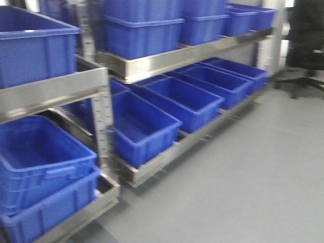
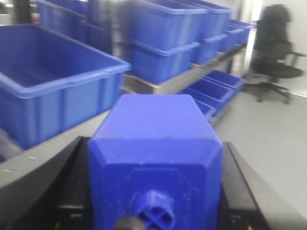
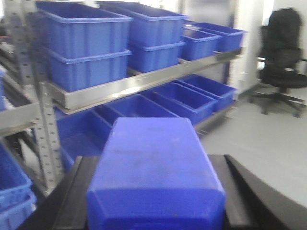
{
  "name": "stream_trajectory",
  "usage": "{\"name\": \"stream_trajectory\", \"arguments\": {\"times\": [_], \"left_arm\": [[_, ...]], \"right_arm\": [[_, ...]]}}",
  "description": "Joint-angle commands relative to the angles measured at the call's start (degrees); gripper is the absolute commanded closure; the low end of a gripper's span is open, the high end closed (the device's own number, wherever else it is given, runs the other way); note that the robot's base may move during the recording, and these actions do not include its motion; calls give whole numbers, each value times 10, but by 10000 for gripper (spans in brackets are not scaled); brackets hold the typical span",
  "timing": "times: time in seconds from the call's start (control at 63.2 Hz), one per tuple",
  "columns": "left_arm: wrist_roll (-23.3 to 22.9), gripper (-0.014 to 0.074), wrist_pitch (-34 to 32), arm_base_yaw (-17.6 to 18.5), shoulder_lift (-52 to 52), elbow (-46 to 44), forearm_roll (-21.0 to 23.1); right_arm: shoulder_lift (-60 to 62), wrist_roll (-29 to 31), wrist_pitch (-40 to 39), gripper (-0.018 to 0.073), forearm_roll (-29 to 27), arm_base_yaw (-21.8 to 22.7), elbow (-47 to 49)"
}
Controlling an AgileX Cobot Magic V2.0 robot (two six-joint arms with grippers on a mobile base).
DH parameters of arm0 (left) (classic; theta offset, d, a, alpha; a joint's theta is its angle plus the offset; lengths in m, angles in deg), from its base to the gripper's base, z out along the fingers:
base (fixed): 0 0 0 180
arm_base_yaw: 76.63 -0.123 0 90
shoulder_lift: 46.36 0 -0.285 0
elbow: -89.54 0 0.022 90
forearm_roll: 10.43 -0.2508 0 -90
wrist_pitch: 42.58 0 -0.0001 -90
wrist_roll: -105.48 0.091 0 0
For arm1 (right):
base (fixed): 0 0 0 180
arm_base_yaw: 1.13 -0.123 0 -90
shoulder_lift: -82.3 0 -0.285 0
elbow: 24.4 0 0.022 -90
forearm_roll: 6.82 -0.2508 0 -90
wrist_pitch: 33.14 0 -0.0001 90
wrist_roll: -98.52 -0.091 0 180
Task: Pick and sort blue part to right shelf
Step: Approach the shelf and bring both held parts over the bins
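In the left wrist view a blue block-shaped part (image 2: 156, 143) with a round cross-shaped stud on its near face fills the space between my black left fingers (image 2: 72, 182); the left gripper (image 2: 156, 191) is shut on it. In the right wrist view another blue block part (image 3: 156, 167) sits clamped between my black right fingers (image 3: 240, 191); the right gripper (image 3: 156, 201) is shut on it. Neither gripper shows in the front view. The right shelf (image 1: 192, 53) is a steel rack with blue bins on two levels.
A second steel rack (image 1: 50, 91) stands at the left with large blue bins (image 1: 35, 152). Open lower bins (image 1: 187, 98) line the right shelf. Grey floor (image 1: 253, 177) lies in front. A black office chair (image 1: 306, 40) stands at the far right.
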Motion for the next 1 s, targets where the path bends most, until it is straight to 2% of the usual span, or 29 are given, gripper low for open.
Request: {"name": "stream_trajectory", "arguments": {"times": [0.0, 0.981], "left_arm": [[1, 230, -53, 1, 5, -17, 4], [1, 230, -53, 1, 5, -17, 4]], "right_arm": [[-5, 7, -54, 147, 4, 2, 18], [-5, 7, -54, 147, 4, 2, 18]]}}
